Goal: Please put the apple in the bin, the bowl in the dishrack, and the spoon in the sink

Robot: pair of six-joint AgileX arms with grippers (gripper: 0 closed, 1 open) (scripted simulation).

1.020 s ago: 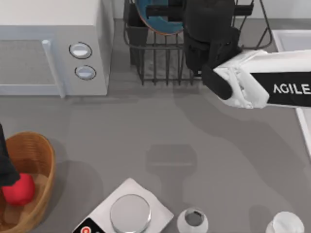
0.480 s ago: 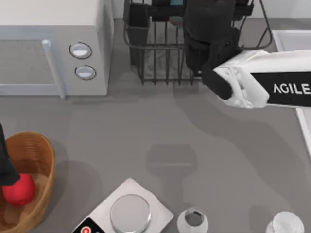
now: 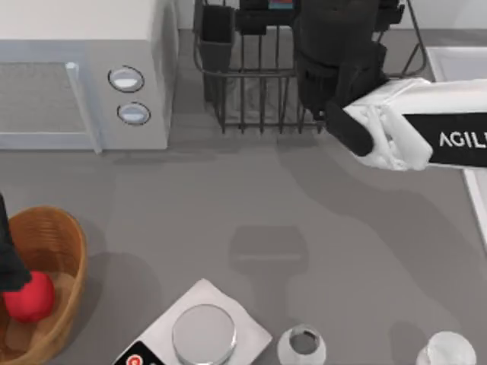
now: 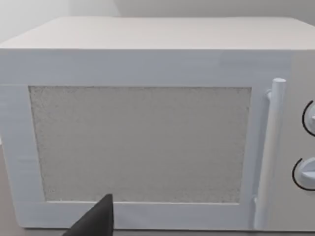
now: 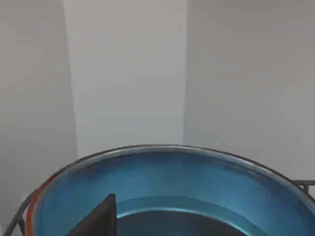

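Note:
My right gripper (image 3: 266, 17) reaches over the dark wire dishrack (image 3: 251, 99) at the back of the table and is shut on the teal-blue bowl (image 5: 172, 182). In the top view just a sliver of the bowl (image 3: 278, 4) shows at the upper edge. In the right wrist view the bowl lies close below one dark fingertip (image 5: 96, 219), with rack wire (image 5: 305, 185) beside its rim. The red apple (image 3: 29, 296) lies in the wicker bin (image 3: 57, 228) at the front left, and my left gripper (image 3: 9, 266) hangs beside it. The sink (image 3: 453, 55) is at the right edge. The spoon is out of view.
A white microwave (image 3: 76, 68) with two knobs fills the back left; the left wrist view faces its door (image 4: 142, 142). Along the front edge stand a kitchen scale (image 3: 204, 331) and two small glass jars (image 3: 302, 344) (image 3: 447, 350).
The bowl has gone from lying in plain sight over the rack to the top view's upper edge, carried by the right gripper. The right arm shifted slightly right. Apple and left arm stayed put.

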